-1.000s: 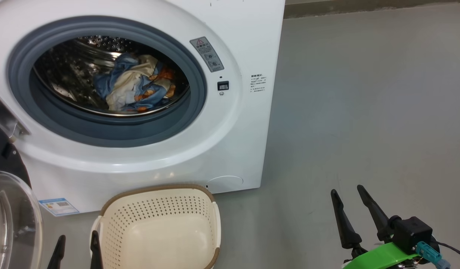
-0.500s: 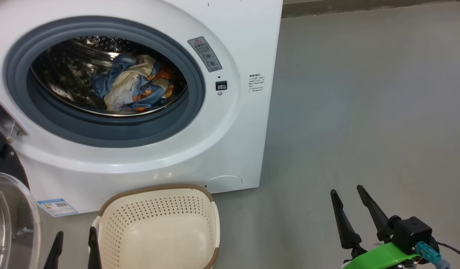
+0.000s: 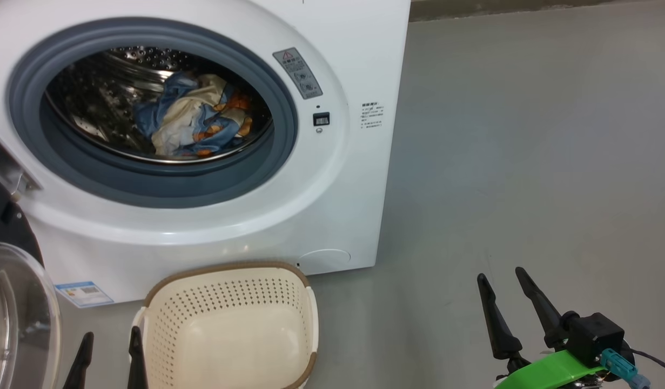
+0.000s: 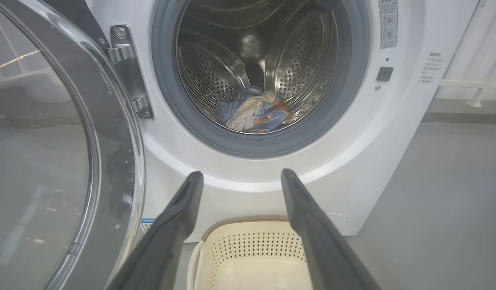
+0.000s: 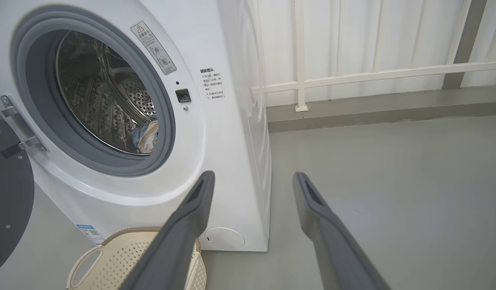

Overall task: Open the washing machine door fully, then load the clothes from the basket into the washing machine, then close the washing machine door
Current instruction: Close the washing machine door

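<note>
Load: clothes [image 3: 192, 121] in drum [image 4: 215, 68], basket [image 3: 229, 302] empty.
Hands: left hand [image 3: 111, 335], right hand [image 3: 500, 274] wide, empty.
Closing: washing machine door [image 4: 50, 161] stands open; best pushed at its free rim until latched.

the washing machine [image 3: 332, 178] has a white, glossy, smooth shell that looks like painted metal. its drum [image 3: 111, 92] is bright steel, perforated and mirror-shiny, ringed by a matt grey-blue rubber gasket [image 3: 165, 186]. the washing machine door [image 4: 38, 161] is clear, glossy glass in a dark smooth rim, hung on a polished metal hinge [image 4: 127, 72]. the clothes [image 3: 194, 121] are soft, crumpled cloth with a dull surface. the basket [image 3: 229, 302] is cream plastic, perforated, slightly shiny, with a brown woven-look rim. the floor [image 3: 526, 162] is grey, smooth and nearly matt. the fingers of the left tool [image 4: 240, 174] and right tool [image 5: 252, 175] are dark, matt and smooth.
</note>
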